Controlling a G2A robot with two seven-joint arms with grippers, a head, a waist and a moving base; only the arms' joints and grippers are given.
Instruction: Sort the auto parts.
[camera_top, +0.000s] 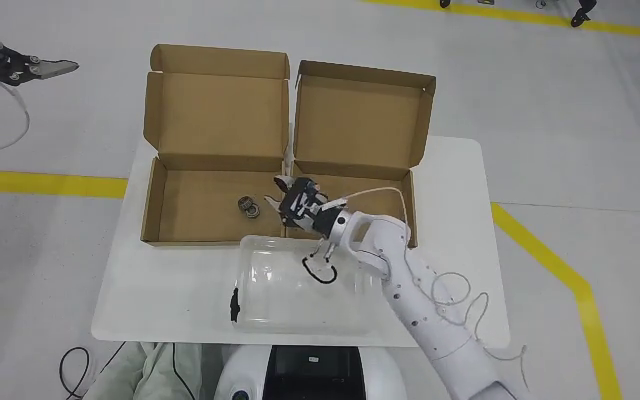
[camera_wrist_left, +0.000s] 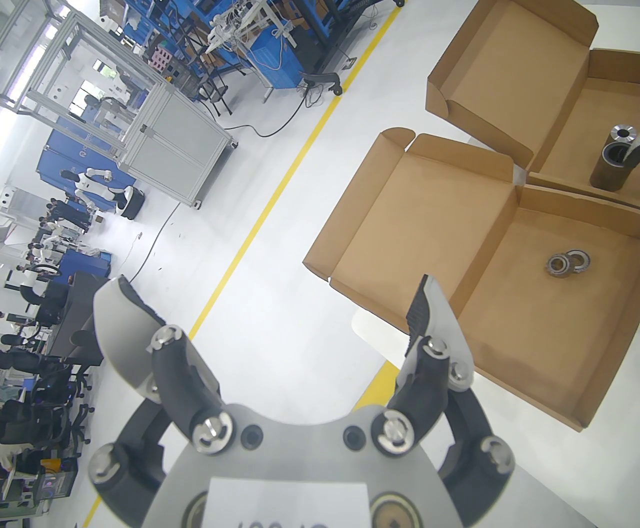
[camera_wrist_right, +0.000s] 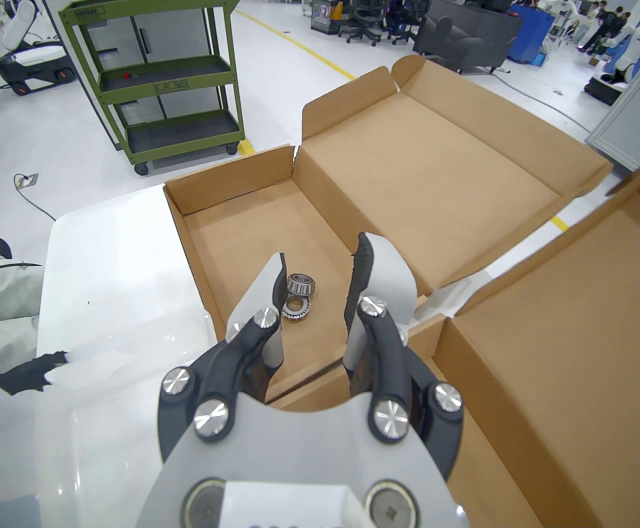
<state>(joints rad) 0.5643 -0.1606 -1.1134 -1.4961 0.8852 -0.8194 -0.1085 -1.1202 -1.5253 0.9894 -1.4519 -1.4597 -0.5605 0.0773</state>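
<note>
We see two open cardboard boxes side by side on the white bench (camera_top: 450, 200), their lids folded back. On the floor of the left box (camera_top: 190, 200) lie two small metal bearings (camera_top: 248, 205), touching each other and sitting near the wall shared with the right box (camera_top: 370, 178). The right gripper (camera_top: 290, 188) hangs over that shared wall. Its jaws are parted to a moderate gap and hold nothing, and from the right wrist the bearings (camera_wrist_right: 299, 294) show on the cardboard beyond the right gripper (camera_wrist_right: 322, 255). The left gripper (camera_top: 50, 68) is well away from the boxes, out over the floor past the bench's left edge. In its own view the left gripper (camera_wrist_left: 275, 310) has its jaws spread wide and empty, and the bearings (camera_wrist_left: 567, 262) lie far ahead of it. That view also shows a dark upright cylinder (camera_wrist_left: 612, 165) with an open top and, behind it, a smaller part with a bright metal top standing in the right box close to the shared wall. In front of the boxes sits a clear plastic tray (camera_top: 270, 300) with a black loop of the right arm's cable hanging over it, and a small black piece (camera_top: 233, 303) lies at its left edge.
</note>
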